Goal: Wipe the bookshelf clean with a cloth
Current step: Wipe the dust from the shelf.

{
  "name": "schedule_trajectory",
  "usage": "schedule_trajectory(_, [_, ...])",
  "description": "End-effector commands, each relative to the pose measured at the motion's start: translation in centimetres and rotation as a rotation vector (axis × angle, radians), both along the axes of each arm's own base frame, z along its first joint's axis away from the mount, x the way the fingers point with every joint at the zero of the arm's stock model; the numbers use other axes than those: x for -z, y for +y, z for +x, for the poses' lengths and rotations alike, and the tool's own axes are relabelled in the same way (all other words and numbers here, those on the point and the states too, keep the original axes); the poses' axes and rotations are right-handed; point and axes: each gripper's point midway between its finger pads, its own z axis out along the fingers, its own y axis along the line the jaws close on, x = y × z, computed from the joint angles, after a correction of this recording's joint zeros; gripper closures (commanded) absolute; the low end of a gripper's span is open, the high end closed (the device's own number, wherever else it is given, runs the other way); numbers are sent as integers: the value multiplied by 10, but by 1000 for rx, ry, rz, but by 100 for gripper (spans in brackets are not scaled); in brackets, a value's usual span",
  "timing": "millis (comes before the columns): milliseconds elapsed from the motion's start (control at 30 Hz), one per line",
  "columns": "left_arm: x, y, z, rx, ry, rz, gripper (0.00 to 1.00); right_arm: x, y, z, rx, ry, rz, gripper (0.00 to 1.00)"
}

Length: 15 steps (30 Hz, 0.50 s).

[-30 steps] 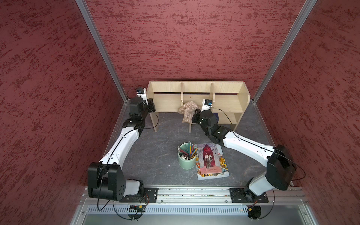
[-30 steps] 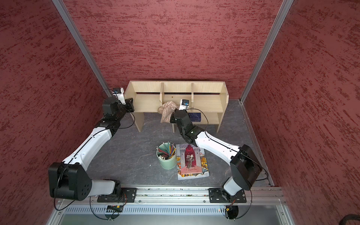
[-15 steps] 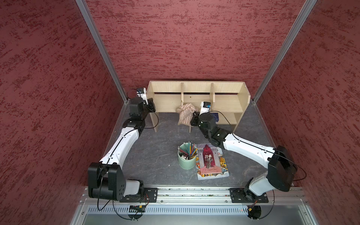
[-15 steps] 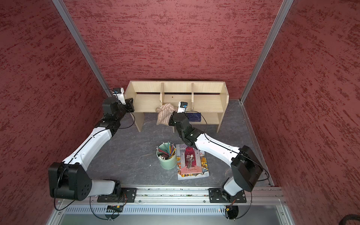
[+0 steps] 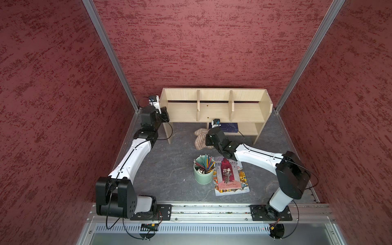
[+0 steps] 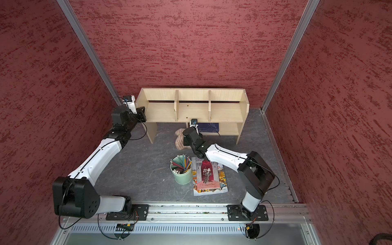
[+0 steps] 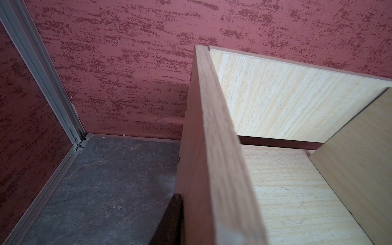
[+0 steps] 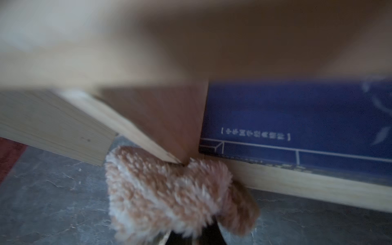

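Under the bookshelf (image 5: 182,112) the right arm (image 5: 252,157) reaches low, right gripper (image 8: 191,236) clamped on the cloth (image 8: 165,191) at an upright's foot; left gripper (image 5: 165,112) pinches its side panel. Grey stone-look floor (image 5: 169,167), red textured walls (image 5: 201,42)

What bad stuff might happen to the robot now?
1. The cloth in the right tool sits at the foot of a bookshelf upright; it might snag there.
2. A wipe along there might shove the blue book beside it.
3. Pulling back, the right arm might bump the pencil cup close by.
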Motion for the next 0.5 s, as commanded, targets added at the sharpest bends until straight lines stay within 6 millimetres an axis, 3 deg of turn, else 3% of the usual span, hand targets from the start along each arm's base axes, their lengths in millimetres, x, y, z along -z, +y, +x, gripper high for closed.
schedule_trajectory(0, [-9,-35,-15,154,15,-188,100,22,5,-5,-31,55,25,100])
schedule_trajectory(67, [-8,-35,-15,155,17,-191,100,25,4,-6,-26,61,20,100])
schedule_trajectory(133, [-8,-36,-15,159,19,-194,100,15,3,-6,-26,43,23,100])
schedule_trajectory(333, [-10,-37,-16,161,14,-194,100,-66,10,-6,-66,-106,101,100])
schedule_trajectory(467, [-10,-37,-15,162,13,-196,100,-107,31,-8,-105,-188,143,100])
